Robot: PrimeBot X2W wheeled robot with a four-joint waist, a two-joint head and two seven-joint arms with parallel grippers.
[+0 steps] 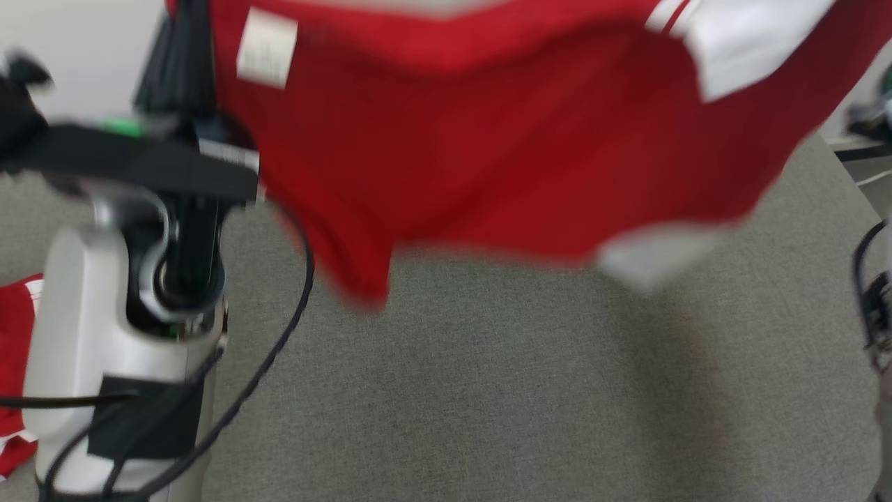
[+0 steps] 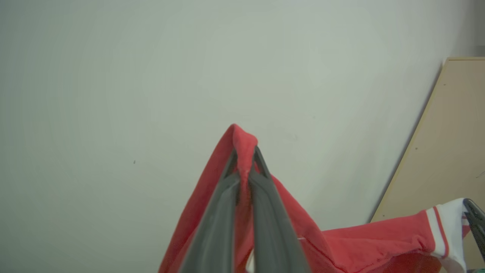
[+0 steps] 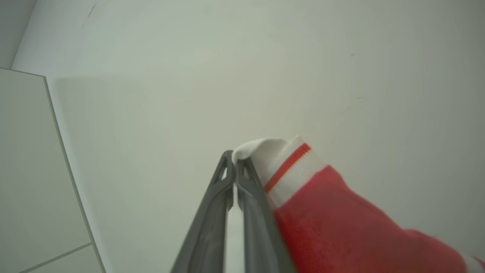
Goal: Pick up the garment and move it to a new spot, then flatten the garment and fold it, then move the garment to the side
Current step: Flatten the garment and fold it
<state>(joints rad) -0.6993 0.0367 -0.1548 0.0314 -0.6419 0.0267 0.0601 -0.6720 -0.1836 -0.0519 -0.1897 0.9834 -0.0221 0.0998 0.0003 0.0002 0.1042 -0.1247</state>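
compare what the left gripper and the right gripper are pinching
The left gripper pinches plain red cloth of the garment; the right gripper pinches its white striped band. A red fold pokes past the left gripper's tips; the band curls beside the right gripper's. Both are shut on the same garment, held above the grey surface.

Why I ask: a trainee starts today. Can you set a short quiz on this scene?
1. True or false: the red fabric garment with white striped cuffs lies flat on the grey cloth-covered table.
2. The right gripper pinches: A) the red body, B) a white cuff, C) nothing.
3. Fill in: the left gripper is shut on a ____ fold of the garment.
Key: 1 false, it hangs above; 2 B; 3 red.
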